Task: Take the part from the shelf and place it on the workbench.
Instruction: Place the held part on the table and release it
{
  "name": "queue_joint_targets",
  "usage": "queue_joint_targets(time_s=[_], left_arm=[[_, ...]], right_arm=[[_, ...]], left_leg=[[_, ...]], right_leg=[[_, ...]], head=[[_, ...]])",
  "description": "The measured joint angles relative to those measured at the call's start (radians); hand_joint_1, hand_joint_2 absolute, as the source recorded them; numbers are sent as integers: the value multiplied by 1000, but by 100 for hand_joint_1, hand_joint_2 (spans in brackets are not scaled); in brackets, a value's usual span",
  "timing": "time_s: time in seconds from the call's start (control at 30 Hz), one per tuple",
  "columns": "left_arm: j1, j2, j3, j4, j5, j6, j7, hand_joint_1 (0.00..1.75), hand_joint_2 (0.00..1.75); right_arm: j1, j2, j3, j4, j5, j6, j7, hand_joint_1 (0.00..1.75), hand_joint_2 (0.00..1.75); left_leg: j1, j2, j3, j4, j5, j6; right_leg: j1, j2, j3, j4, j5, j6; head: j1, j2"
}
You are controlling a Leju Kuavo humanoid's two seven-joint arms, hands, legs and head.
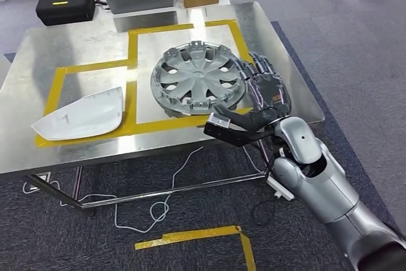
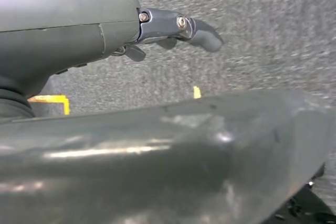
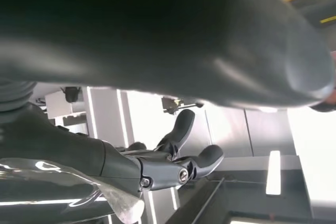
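Right then — your right hand (image 1: 268, 90) lay open against the hubcap's (image 1: 198, 79) rim on the desk (image 1: 28, 68), gripping nothing.

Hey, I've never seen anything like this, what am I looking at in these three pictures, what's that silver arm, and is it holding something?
This is a humanoid robot with two arms and many-fingered hands. The wide picture is from its head, looking down on a shiny steel workbench marked with yellow tape. On it lie a round grey plastic wheel cover and a white curved panel. The silver arm is the robot's right arm; its right hand rests at the wheel cover's edge, but it grips nothing. The other two pictures come from cameras at each wrist, turned at odd angles. One shows the left hand above grey carpet, holding nothing, with its dark fingers stretched out. The other looks along the right hand's fingers.
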Motion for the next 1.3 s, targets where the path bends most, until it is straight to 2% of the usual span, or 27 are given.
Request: queue_joint_targets(time_s=[0.03, 0.07, 0.1, 0.13, 0.17, 0.23, 0.3, 0.4, 0.43, 0.47, 0.53, 0.57, 0.6, 0.63, 0.67, 0.73, 0.8, 0.83, 0.9, 0.97, 1.0, 1.07, 1.1, 1.13, 1.2, 1.23, 1.3], left_arm=[[0, 0, 0, 0, 0, 0, 0, 0, 0], [-1, 0, 0, 0, 0, 0, 1, 0, 0], [-1, 0, 0, 0, 0, 0, 1, 0, 0], [-1, 0, 0, 0, 0, 0, 1, 0, 0], [-1, 0, 0, 0, 1, -1, 2, 0, 0], [-1, 0, -1, 0, 2, 0, 4, 0, 0], [-1, 0, -2, 0, 3, 1, 6, 0, 0], [1, 0, -3, 0, 4, 4, 11, 0, 0], [1, 0, -3, 0, 5, 6, 14, 0, 0], [2, 0, -4, 0, 6, 9, 17, 0, 0], [2, 0, -10, -1, 10, 18, 25, 0, 0], [3, 0, -14, -2, 14, 24, 32, 0, 0], [5, 0, -18, -2, 18, 32, 40, 0, 0], [8, 0, -23, -4, 23, 39, 48, 0, 0], [13, 0, -29, -7, 26, 46, 56, 0, 0], [21, -1, -44, -14, 34, 60, 71, 0, 0], [27, -1, -61, -24, 39, 76, 85, 0, 0], [32, -2, -72, -29, 41, 86, 92, 0, 0], [46, -3, -95, -40, 44, 104, 104, 0, 0], [61, -4, -116, -49, 43, 118, 114, 0, 0], [65, -5, -126, -52, 41, 122, 117, 0, 0], [68, -5, -144, -59, 37, 126, 121, 0, 0], [69, -5, -153, -63, 36, 127, 122, 0, 0], [71, -5, -161, -66, 33, 127, 123, 0, 0], [75, -5, -173, -70, 27, 128, 124, 0, 0], [76, -5, -176, -72, 24, 128, 124, 0, 0], [74, -5, -181, -77, 17, 128, 124, 0, 0]], right_arm=[[1, 0, 0, 0, 1, 1, 1, 0, 0], [2, 0, 0, 0, 1, 2, 2, 0, 0], [3, 0, 0, 0, 2, 4, 2, 0, 0], [4, 0, 0, 0, 2, 6, 4, 0, 0], [6, 0, -1, 0, 3, 8, 6, 0, 0], [9, 0, -5, 0, 3, 11, 13, 0, 0], [14, 0, -12, -1, 3, 15, 19, 0, 0], [26, -2, -21, 0, 2, 18, 26, 0, 0], [32, -4, -25, 0, 3, 19, 31, 0, 0], [41, -6, -30, 0, 4, 19, 38, 0, 0], [68, -14, -48, 0, 7, 18, 53, 0, 0], [89, -19, -60, -1, 8, 18, 61, 0, 0], [116, -25, -74, -4, 8, 17, 67, 0, 0], [147, -30, -90, -8, 7, 16, 72, 0, 0], [178, -34, -108, -15, 7, 16, 74, 0, 0], [241, -40, -147, -36, 8, 12, 82, 0, 0], [317, -43, -193, -63, 16, 6, 97, 0, 0], [364, -43, -221, -79, 23, 1, 104, 0, 0], [474, -44, -277, -108, 37, -7, 115, 0, 0], [570, -43, -332, -129, 42, -12, 134, 0, 0], [614, -43, -358, -138, 42, -15, 146, 0, 0], [705, -41, -408, -153, 32, -23, 169, 0, 0], [755, -36, -431, -158, 21, -26, 179, 0, 0], [802, -28, -454, -161, 5, -26, 191, 0, 0], [882, -1, -496, -161, -36, -16, 211, 0, 0], [916, 16, -516, -160, -54, -7, 216, 0, 0], [982, 59, -559, -147, -73, 14, 217, 0, 0]], left_leg=[[3, 0, -14, 66, -48, -5], [6, 0, -24, 126, -78, -9], [8, 0, -23, 165, -84, -11], [9, 0, -9, 173, -69, -12], [9, 0, 21, 144, -40, -11], [8, 0, 112, 17, 1, -3], [4, 0, 181, -98, -4, 9], [0, 2, 187, -138, 0, 24], [1, 4, 181, -142, 10, 30], [3, 6, 174, -146, 20, 38], [3, 7, 154, -145, 38, 49], [3, 7, 143, -143, 46, 51], [2, 6, 131, -140, 53, 52], [2, 6, 119, -136, 59, 51], [2, 5, 107, -131, 64, 49], [1, 5, 86, -118, 71, 43], [-2, 4, 71, -105, 79, 35], [-2, 4, 65, -102, 84, 30], [-2, -1, 58, -99, 93, 20], [0, -4, 45, -71, 54, 8], [3, -4, 34, -31, 8, 2], [8, -3, 14, 87, -96, -7], [9, -3, 13, 138, -123, -9], [9, -3, 24, 163, -123, -9], [8, -3, 86, 122, -70, -1], [6, -3, 138, 60, -48, 7], [0, -4, 243, -85, -49, 22]], right_leg=[[1, -1, -14, 3, 9, -3], [1, -2, -28, 6, 18, -3], [2, -3, -43, 10, 27, -3], [2, -4, -59, 15, 35, -2], [2, -4, -74, 21, 42, 0], [3, -4, -98, 31, 55, 7], [4, -4, -112, 36, 69, 19], [0, -3, -125, 33, 88, 39], [-1, -1, -132, 41, 73, 45], [-1, 2, -144, 70, 41, 50], [-3, 5, -181, 190, -54, 57], [-4, 6, -196, 258, -90, 60], [-4, 6, -201, 305, -105, 63], [-4, 6, -190, 316, -99, 64], [-5, 6, -161, 288, -78, 65], [-5, 5, -64, 155, -35, 63], [-3, 6, 9, 44, -28, 59], [-1, 6, 22, 23, -33, 58], [-2, 3, 17, 16, -27, 48], [-6, -4, 3, 13, -12, 28], [-7, -6, -7, 12, -3, 20], [-5, -12, -28, 15, 14, 14], [-3, -17, -42, 18, 22, 13], [-2, -21, -57, 23, 30, 12], [2, -23, -92, 34, 48, 12], [3, -22, -107, 40, 56, 13], [6, -20, -124, 45, 74, 20]], head=[[0, 0], [1, 0], [2, 0], [2, 0], [2, 0], [3, 0], [4, 0], [19, 0], [26, 0], [35, 0], [49, 0], [57, 0], [63, 0], [68, 0], [75, 0], [84, 0], [87, 0], [88, 0], [90, 0], [87, 0], [86, 0], [83, 0], [83, 0], [83, 0], [83, 0], [83, 0], [84, 0]])
